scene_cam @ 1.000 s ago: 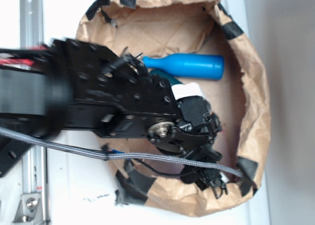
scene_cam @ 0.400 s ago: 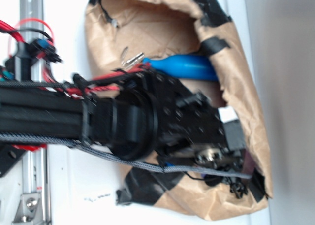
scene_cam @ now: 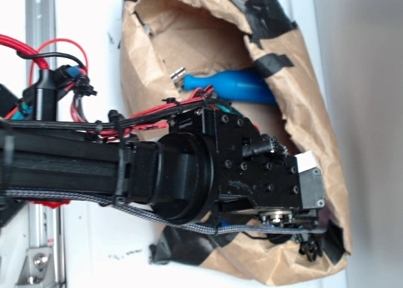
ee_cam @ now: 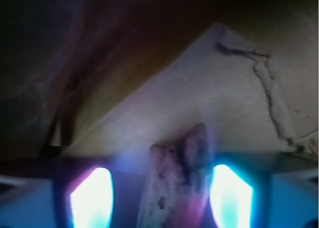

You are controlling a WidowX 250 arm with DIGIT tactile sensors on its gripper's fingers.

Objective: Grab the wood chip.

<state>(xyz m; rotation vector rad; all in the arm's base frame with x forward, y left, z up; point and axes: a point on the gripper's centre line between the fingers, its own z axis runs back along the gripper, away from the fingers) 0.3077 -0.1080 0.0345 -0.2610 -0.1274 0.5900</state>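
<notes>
In the wrist view the wood chip [ee_cam: 177, 183], a pale, mottled, rough-edged piece, stands between my two glowing fingertips. My gripper [ee_cam: 162, 198] is open around it. The right finger [ee_cam: 230, 193] is close to the chip, while a dark gap separates the chip from the left finger [ee_cam: 92, 198]. In the exterior view my gripper [scene_cam: 305, 234] is low at the right end of the brown paper bag [scene_cam: 189, 36], and the arm hides the chip there.
A blue bottle-shaped object [scene_cam: 236, 86] lies inside the bag above the arm, with a small metal piece [scene_cam: 178, 77] at its left tip. Black tape [scene_cam: 271, 17] patches the bag's rim. A creased paper wall [ee_cam: 239, 88] rises just ahead of the fingers.
The arm has swung down and to the right, deeper into the bag. The bag's right side has been pushed in and it looks narrower. The gripper now sits at the bag's lower right corner.
</notes>
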